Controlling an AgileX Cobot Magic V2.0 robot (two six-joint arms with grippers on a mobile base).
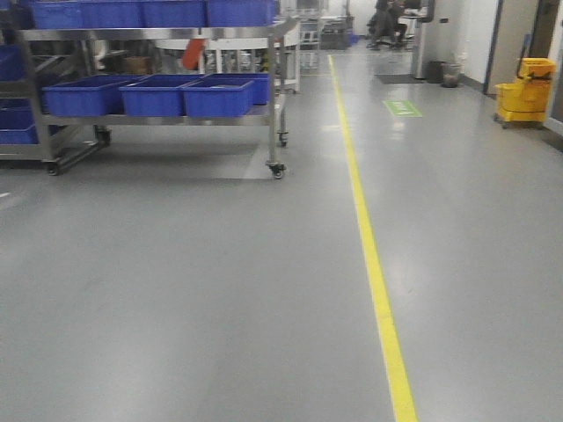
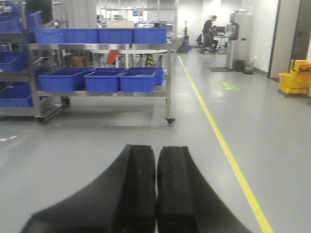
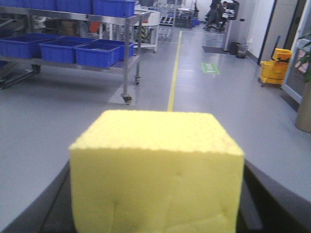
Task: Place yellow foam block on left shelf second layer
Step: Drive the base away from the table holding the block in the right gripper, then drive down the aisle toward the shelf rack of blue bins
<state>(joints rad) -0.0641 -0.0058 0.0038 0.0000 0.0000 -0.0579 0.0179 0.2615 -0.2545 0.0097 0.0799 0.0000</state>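
One wide grey floor (image 1: 176, 308) fills most of what we see ahead, split by a yellow line (image 1: 378, 281) running away from us. At its far left stands a steel rack (image 1: 176, 120) on casters, well apart from us, its tiers loaded with blue bins (image 1: 217, 97). We judge this to be the left shelf, so the step in hand is the approach. To do it well we should steer left off the line, square up to the rack's open face, and stop only once the arm can reach the second tier. The bins crowd that level, so we should look for a bare stretch or a bin to set down into; from here we cannot tell which is free. The yellow foam block (image 3: 158, 170) sits in the right gripper (image 3: 155, 213), clamped upright and level between its dark fingers (image 3: 262, 204). Foam gives, so we should hold an even squeeze while driving and lift before reaching in. The left gripper (image 2: 156, 194) has its fingers pressed together with nothing between them.
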